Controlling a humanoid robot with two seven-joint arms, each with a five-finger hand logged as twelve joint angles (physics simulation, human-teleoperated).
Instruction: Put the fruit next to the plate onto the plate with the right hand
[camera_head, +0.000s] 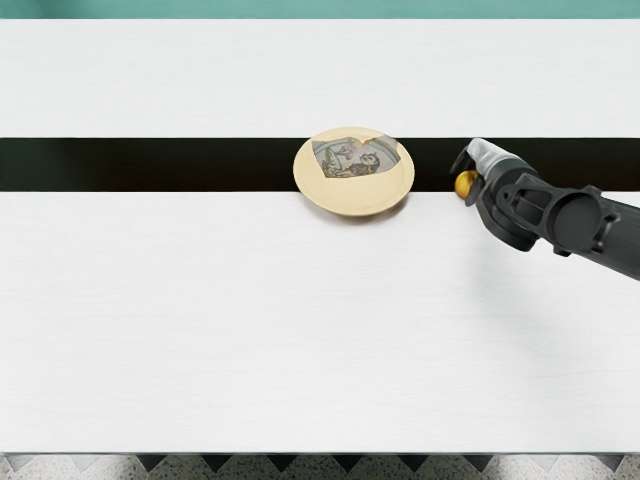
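Right hand (484, 168) slants down onto the fruit (465, 185), right of the plate (352, 206); grip cannot be told.

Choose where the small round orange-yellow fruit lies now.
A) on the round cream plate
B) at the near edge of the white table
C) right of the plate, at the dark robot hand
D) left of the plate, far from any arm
C: the small round orange-yellow fruit shows right of the round cream plate, off its rim, directly at the right hand.
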